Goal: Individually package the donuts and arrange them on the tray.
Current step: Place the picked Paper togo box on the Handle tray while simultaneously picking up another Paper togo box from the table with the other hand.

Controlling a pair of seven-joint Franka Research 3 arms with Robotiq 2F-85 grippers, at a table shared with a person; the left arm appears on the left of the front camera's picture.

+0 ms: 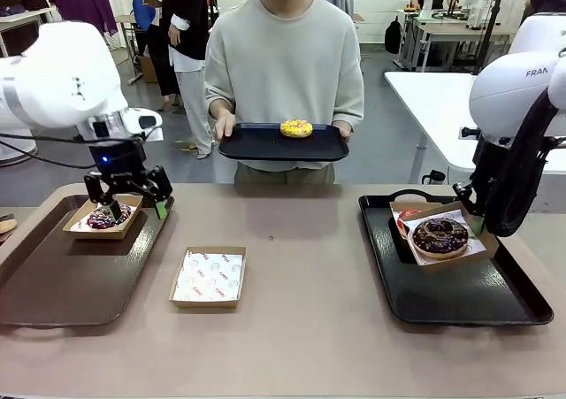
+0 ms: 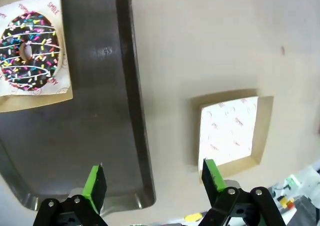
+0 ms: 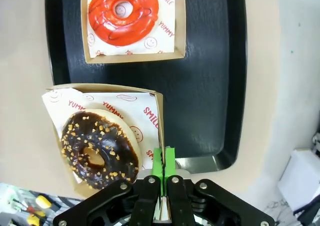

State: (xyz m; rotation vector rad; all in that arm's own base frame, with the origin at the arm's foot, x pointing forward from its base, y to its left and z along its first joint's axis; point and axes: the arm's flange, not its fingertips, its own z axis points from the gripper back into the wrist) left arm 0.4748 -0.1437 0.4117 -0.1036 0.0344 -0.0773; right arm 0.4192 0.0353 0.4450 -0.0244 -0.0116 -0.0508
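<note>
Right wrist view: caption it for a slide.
Right jaws shut at box of chocolate donut; boxed red donut beyond, on black tray.

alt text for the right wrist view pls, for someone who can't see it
The right end effector, shut, pinches the side wall of a cardboard box holding a chocolate donut topped with pale crumbs. Beyond it on a black tray, a glossy red donut sits in a second box lined with printed paper.
</note>
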